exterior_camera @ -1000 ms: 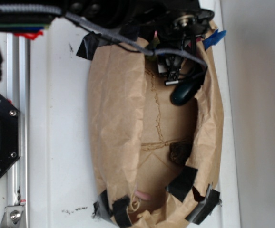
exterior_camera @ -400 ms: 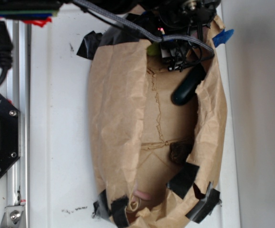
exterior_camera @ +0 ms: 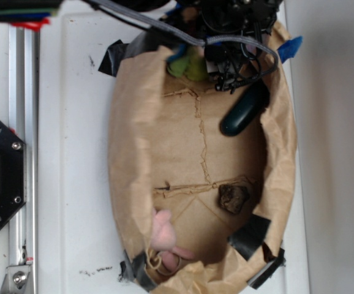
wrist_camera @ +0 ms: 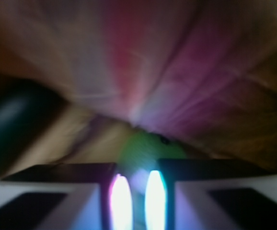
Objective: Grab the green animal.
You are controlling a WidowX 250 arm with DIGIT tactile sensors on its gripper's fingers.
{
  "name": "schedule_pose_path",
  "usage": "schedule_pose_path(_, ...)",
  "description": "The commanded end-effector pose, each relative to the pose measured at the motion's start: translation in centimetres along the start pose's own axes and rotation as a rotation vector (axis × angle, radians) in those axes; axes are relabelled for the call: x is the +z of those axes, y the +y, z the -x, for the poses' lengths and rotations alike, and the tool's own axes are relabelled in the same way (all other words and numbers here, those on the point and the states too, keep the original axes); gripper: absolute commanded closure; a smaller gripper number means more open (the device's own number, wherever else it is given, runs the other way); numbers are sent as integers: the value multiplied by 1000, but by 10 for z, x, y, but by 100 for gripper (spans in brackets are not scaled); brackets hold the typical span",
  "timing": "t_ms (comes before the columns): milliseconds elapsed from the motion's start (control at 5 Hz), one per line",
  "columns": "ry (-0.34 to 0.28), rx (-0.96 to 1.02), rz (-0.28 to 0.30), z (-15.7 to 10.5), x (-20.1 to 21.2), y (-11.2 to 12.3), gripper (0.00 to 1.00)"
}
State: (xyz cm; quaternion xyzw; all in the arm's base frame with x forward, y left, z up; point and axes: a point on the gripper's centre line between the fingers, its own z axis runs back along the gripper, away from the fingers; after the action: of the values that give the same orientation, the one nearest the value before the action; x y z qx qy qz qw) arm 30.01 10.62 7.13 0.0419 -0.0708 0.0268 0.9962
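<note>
Green animal [exterior_camera: 187, 63] sits in the paper bag [exterior_camera: 134, 153] — tool [exterior_camera: 229, 67] beside it, grip state unclear.

Wrist view was heavily blurred; green animal [wrist_camera: 150, 151] showed only as a soft green blob above the gripper [wrist_camera: 134, 201], jaw gap unreadable in glare. Exterior view: gripper [exterior_camera: 235, 67] largely hidden under cables at the paper bag's [exterior_camera: 134, 153] top edge; green animal [exterior_camera: 188, 64] partly covered; arm cut off by the frame top
</note>
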Motion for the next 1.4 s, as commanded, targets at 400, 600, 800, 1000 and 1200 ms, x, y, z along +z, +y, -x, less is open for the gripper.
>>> schedule_pose_path(400, -111, -101, 28, 22, 48, -43, 100)
schedule_pose_path(600, -97, -87, -5, 24, 38, -35, 0)
schedule_pose_path(800, -73, -48, -29, 18, 20, -12, 0)
schedule_pose_path(1000, -73, -35, -40, 15, 18, -9, 0)
schedule_pose_path(1200, -60, -14, -70, 12, 7, 5, 0)
